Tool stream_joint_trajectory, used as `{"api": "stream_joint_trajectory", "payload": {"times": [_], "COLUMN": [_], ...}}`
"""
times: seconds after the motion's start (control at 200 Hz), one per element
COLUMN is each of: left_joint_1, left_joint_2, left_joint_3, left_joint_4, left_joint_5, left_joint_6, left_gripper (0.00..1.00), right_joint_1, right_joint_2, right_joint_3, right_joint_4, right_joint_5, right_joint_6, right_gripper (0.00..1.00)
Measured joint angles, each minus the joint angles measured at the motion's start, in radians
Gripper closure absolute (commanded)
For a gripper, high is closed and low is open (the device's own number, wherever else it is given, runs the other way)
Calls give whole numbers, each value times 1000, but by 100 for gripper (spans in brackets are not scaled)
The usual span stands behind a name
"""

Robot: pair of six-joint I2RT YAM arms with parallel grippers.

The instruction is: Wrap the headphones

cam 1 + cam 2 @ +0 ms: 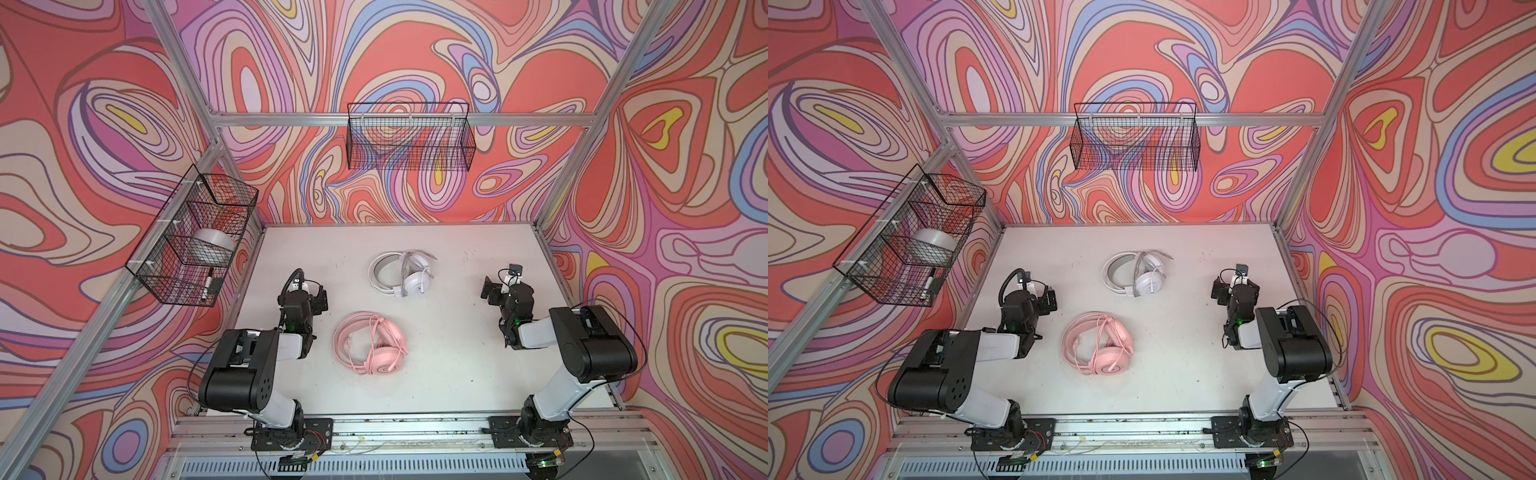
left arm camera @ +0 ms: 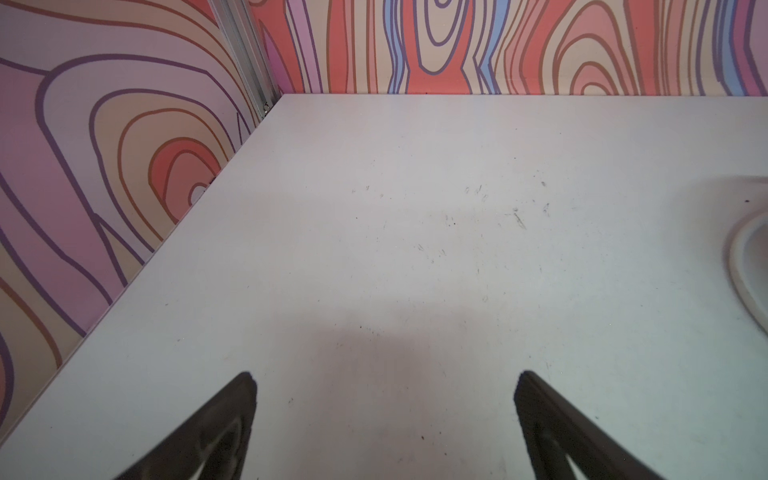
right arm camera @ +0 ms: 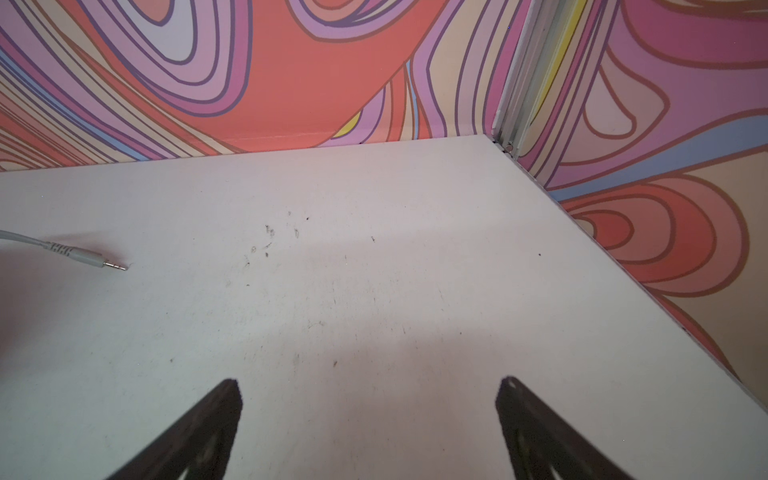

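pink headphones (image 1: 371, 344): round cups being draped with looped cable | white headphones (image 1: 401, 273): being rested on scuffed matte table (image 1: 457, 332) | left gripper (image 2: 386, 376), right gripper (image 3: 369, 381): being held spread

1. Flat white matt tabletop (image 2: 415, 166), flecked with small dark scuff marks (image 2: 517, 218) between post and gripper.
2. Silver aluminium corner post (image 2: 249, 54), standing at the table's far corner.
3. Wall panels (image 2: 104, 145) printed with swirling coral, lilac, cream and blue bands, meeting at the post.
4. Left gripper (image 2: 386, 376): two black tapered fingers (image 2: 224, 424) spread wide, well apart from the post, only bare table between them. A soft grey shadow (image 2: 386, 345) lies on the post side of the fingertips.
5. Curved white plastic headband (image 2: 744, 266), partly cut off by the frame, lying on the table well apart from the post and clear of both fingers.
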Motion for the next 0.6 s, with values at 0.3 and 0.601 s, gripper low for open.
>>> {"api": "stream_joint_trajectory", "payload": {"times": [0.3, 0.601], "left_joint_1": [0, 0], "left_joint_2": [0, 0], "left_joint_3": [-4, -5], "left_joint_4": [9, 15], "left_joint_5": [1, 1], "left_joint_6": [0, 0], "left_gripper": [0, 0], "right_joint_1": [0, 0], "right_joint_2": [0, 0], "right_joint_3": [0, 0], "right_joint_4": [0, 0], "right_joint_5": [0, 0], "right_joint_6": [0, 0], "right_gripper": [2, 2]}}
